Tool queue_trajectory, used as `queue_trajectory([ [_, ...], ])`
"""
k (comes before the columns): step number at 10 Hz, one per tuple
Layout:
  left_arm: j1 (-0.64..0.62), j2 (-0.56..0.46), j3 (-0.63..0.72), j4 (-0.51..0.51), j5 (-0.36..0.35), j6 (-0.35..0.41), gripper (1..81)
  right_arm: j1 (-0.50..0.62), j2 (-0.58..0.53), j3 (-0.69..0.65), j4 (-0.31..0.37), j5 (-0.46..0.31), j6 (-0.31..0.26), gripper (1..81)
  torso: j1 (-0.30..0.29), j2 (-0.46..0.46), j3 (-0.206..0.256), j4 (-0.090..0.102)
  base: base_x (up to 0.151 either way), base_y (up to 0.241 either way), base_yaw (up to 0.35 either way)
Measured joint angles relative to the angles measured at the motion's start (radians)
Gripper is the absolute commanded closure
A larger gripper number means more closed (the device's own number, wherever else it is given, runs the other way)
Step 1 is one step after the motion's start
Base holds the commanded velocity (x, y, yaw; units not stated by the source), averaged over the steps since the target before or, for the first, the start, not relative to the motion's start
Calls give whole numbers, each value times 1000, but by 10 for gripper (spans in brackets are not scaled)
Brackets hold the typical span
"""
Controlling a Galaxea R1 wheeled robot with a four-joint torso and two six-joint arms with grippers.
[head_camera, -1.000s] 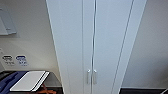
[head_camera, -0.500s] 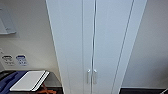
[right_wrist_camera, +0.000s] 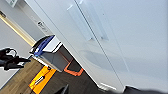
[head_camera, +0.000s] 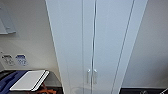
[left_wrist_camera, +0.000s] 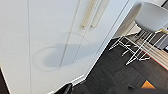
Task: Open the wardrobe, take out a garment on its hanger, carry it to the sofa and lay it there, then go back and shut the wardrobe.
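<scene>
The wardrobe (head_camera: 95, 37) stands straight ahead and close in the head view, tall and white, with both panelled doors shut. Its two small vertical handles (head_camera: 91, 76) sit side by side at the centre seam. The left wrist view looks at the lower door panels (left_wrist_camera: 50, 50) and the handles (left_wrist_camera: 93, 12). In the right wrist view the handles (right_wrist_camera: 87, 25) appear slanted on the doors (right_wrist_camera: 120, 45). The left gripper (left_wrist_camera: 100, 90) and the right gripper (right_wrist_camera: 100, 90) each show two dark tips set wide apart, open, with nothing held between them, short of the doors.
A low dark stand (head_camera: 53, 77) left of the wardrobe carries a white flat slab (head_camera: 28, 80) and blue cloth (head_camera: 10, 80), with an orange thing (head_camera: 45, 90) beneath. White chairs on thin legs (left_wrist_camera: 150, 17) stand on the other side. A yellow-orange item (right_wrist_camera: 41, 78) lies on the floor.
</scene>
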Motion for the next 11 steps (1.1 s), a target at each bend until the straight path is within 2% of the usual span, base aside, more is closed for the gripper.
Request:
queue_trajectory([
  [3, -154, 88, -53, 7, 81, -49, 10, 143, 106, -32, -3, -104, 34, 10, 1, 1, -1, 0, 0, 0, 0],
  [6, -214, 205, -160, 7, 144, -98, 10, 200, 264, -142, -3, -182, 67, 10, 2, 2, -2, 0, 0, 0, 0],
  [11, -275, 382, -356, 8, 214, -130, 10, 270, 422, -349, -2, -225, 110, 10, 4, 3, -4, 0, 0, 0, 0],
])
